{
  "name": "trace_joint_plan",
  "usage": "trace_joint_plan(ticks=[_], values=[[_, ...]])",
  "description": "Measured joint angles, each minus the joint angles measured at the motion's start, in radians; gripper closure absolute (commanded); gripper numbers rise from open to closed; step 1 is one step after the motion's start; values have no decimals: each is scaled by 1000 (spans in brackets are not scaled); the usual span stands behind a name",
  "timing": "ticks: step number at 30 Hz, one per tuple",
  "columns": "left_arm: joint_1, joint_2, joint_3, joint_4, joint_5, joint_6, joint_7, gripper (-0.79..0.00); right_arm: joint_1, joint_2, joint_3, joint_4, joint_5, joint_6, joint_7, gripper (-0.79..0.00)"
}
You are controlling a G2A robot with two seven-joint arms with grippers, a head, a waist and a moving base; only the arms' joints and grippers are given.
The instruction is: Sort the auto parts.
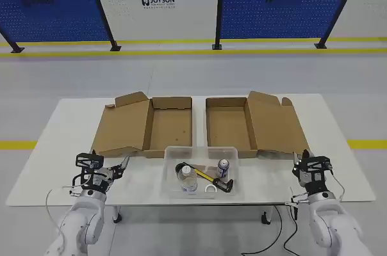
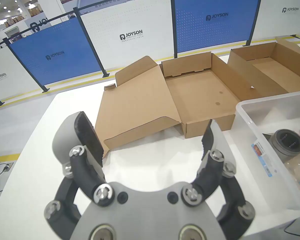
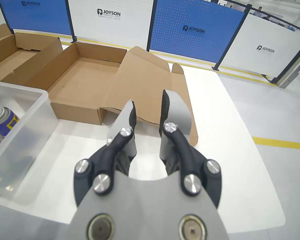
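Observation:
A clear plastic bin [image 1: 170, 171] sits at the table's front middle. In it lie a dark metal bearing [image 2: 287, 142], a bagged part [image 1: 189, 183], a blue spray can [image 3: 1, 119], a yellow piece [image 1: 207, 174], a white ring [image 1: 211, 189] and a black tool [image 1: 225, 186]. My left gripper [image 2: 146, 121] hovers over the table left of the bin, open wide and holding nothing; from above it is the left gripper [image 1: 122, 166]. My right gripper [image 3: 148, 98] is right of the bin, over the table just in front of the lid of the right box, open by a narrow gap with nothing inside; from above it is the right gripper [image 1: 302, 155].
Two open cardboard boxes stand behind the bin, the left box [image 1: 171, 128] and the right box [image 1: 227, 127], each with its lid folded outward. Bare white table [image 1: 52, 160] lies at both ends. The front edge runs just under both arms.

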Motion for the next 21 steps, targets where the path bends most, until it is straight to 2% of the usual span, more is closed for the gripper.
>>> trace_joint_plan(ticks=[1, 9, 12, 16, 21], values=[[0, 0, 0, 0, 0, 0, 0, -785, 0, 0, 0, 0, 0, 0, 0, -785], [-30, -3, 25, -25, 12, -29, -22, -785, 0, 0, 0, 0, 0, 0, 0, -785], [-49, -4, 48, -50, -23, -93, -43, -785, 0, 0, 0, 0, 0, 0, 0, -785], [-77, -4, 84, -79, -106, -227, -104, -785, 0, 0, 0, 0, 0, 0, 0, -785], [-112, -3, 136, -80, -156, -360, -169, -785, 0, 0, 0, 0, 0, 0, 0, -785]])
